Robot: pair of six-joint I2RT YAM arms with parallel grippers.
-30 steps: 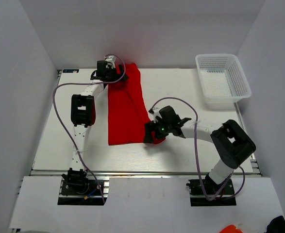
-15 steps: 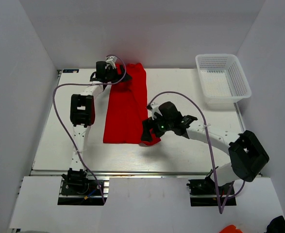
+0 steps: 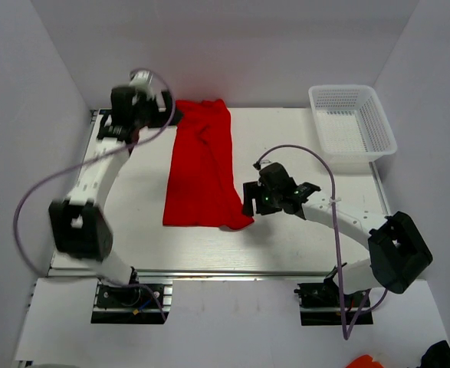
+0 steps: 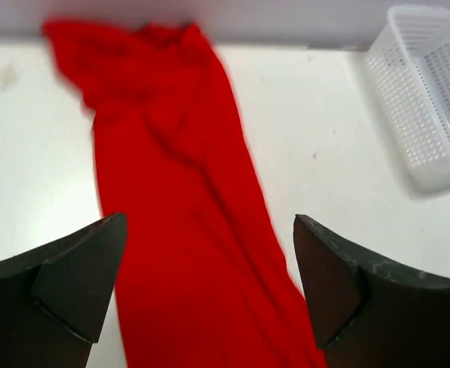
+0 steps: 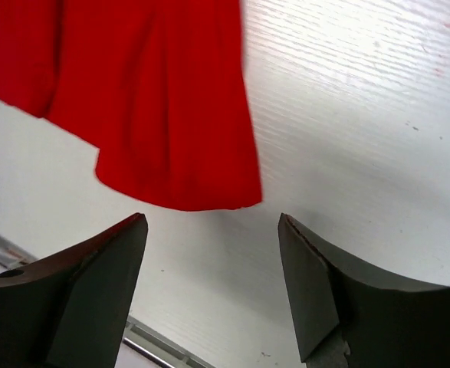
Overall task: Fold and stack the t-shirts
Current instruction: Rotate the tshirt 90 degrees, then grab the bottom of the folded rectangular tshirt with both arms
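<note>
The red t-shirt (image 3: 202, 169) lies on the white table (image 3: 301, 146) as a long narrow strip, with its bunched end at the far wall and its flat hem near the front. It also shows in the left wrist view (image 4: 171, 192) and the right wrist view (image 5: 156, 100). My left gripper (image 3: 165, 115) is open and empty, raised above the far left of the shirt (image 4: 209, 299). My right gripper (image 3: 249, 205) is open and empty, just right of the shirt's near right corner (image 5: 213, 291), not touching it.
A white mesh basket (image 3: 347, 88) stands at the far right corner and holds nothing I can see; it also shows in the left wrist view (image 4: 431, 92). White walls close in the table on three sides. A metal rail (image 3: 232, 272) runs along the front edge.
Both grippers have let go of the shirt. The right one backed off to the right from the near corner. The left arm swung up and left. The shirt now lies flat.
</note>
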